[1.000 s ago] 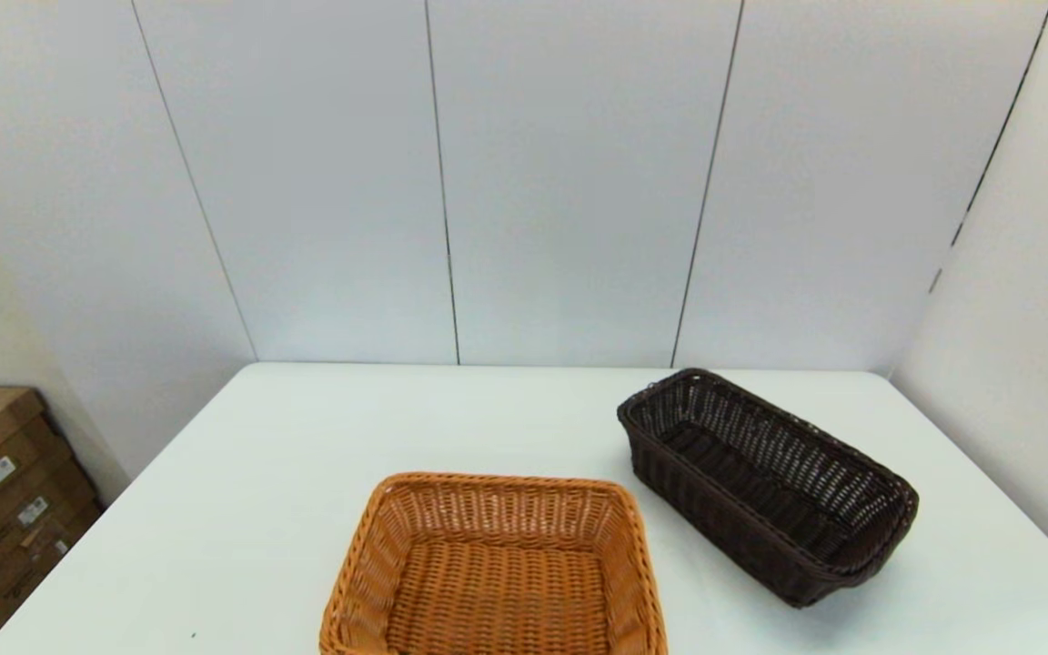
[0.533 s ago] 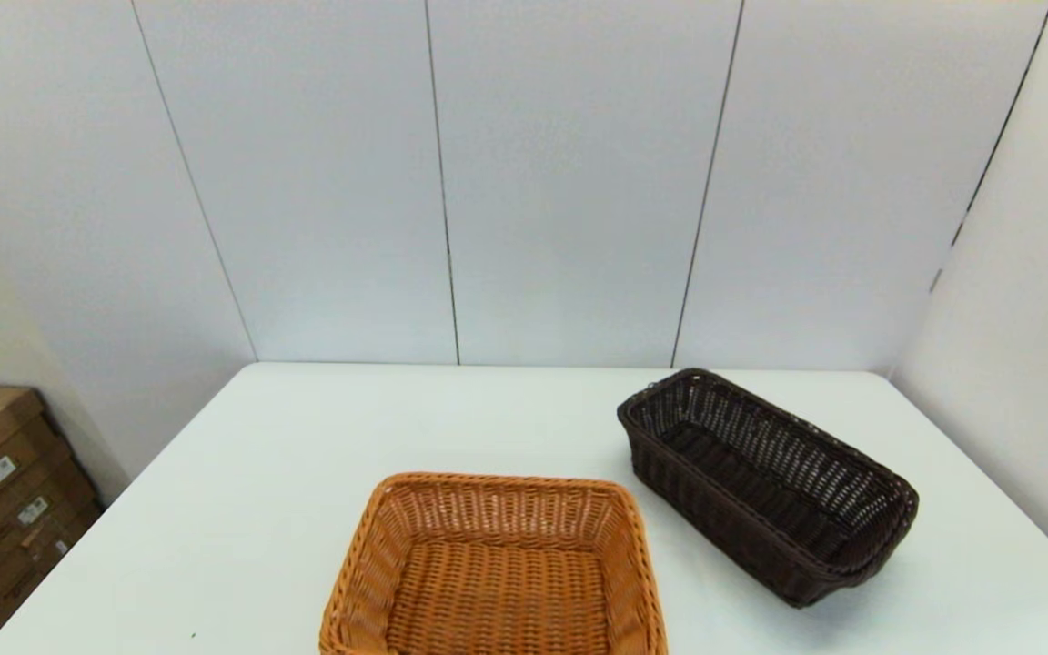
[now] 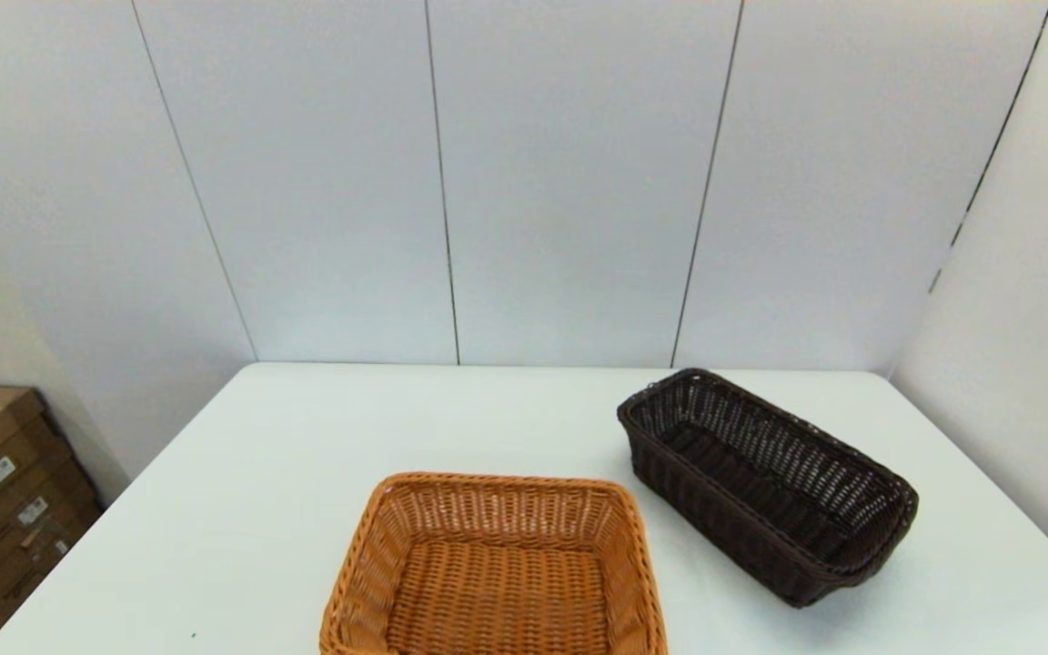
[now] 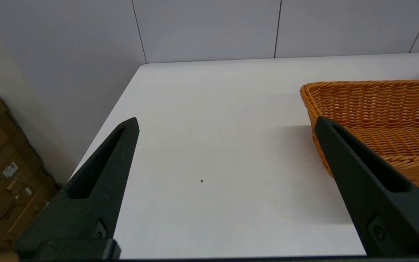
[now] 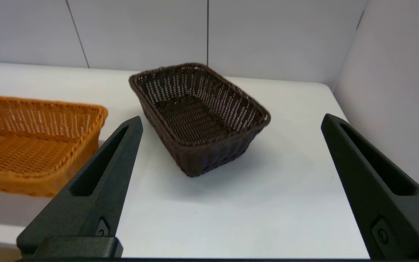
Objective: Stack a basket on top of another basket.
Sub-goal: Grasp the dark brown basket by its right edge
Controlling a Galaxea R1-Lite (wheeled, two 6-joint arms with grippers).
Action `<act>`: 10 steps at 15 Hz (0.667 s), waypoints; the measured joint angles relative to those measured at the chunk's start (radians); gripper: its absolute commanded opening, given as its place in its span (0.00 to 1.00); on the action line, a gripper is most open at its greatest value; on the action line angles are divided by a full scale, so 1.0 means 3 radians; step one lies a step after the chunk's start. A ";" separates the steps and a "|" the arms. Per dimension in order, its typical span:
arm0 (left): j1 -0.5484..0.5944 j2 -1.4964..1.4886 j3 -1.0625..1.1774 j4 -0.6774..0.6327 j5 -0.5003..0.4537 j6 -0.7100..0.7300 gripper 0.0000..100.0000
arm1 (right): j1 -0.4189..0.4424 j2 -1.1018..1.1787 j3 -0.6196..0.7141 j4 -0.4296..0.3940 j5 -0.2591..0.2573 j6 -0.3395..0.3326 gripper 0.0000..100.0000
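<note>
- Dark brown wicker is what you are going after: the dark basket (image 3: 765,484) is sitting on the white table (image 3: 260,473), just beside the orange basket (image 3: 497,569), on its right and a bit farther back. They are not touching.
- Your right gripper (image 5: 231,122) is moving up short of the dark basket, its fingers spread wide and holding nothing.
- Your left gripper (image 4: 226,123) is waiting off to the left of the orange basket, wide open too, with nothing in it.
- Watch out: the dark basket is sitting crooked next to the orange basket. If you are not turning it first, it could be landing across the rim and tipping.
- Grabbing only one thin wall could be letting it swing or slip.
</note>
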State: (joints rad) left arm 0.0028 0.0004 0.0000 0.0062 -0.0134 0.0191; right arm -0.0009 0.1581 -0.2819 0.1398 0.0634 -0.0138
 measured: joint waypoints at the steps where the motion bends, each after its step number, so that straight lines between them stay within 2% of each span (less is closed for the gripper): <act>1: 0.0000 0.0000 0.0000 0.0000 0.0001 0.0000 1.00 | 0.0000 0.0164 -0.0122 -0.0052 -0.0010 0.0000 1.00; 4: 0.0000 0.0000 0.0000 -0.0001 0.0000 0.0001 1.00 | -0.0010 0.0675 -0.0579 -0.0270 -0.0065 -0.0028 1.00; 6: 0.0001 0.0000 0.0000 -0.0001 0.0000 0.0001 1.00 | -0.0013 0.1016 -0.0906 -0.0312 -0.0083 -0.0074 1.00; 10: 0.0001 0.0000 0.0000 -0.0001 -0.0001 0.0001 1.00 | -0.0008 0.1460 -0.1074 -0.0258 -0.0113 -0.0106 1.00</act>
State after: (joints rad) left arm 0.0032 0.0004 0.0000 0.0057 -0.0138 0.0196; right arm -0.0032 0.5960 -0.6043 0.0623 0.0294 -0.0455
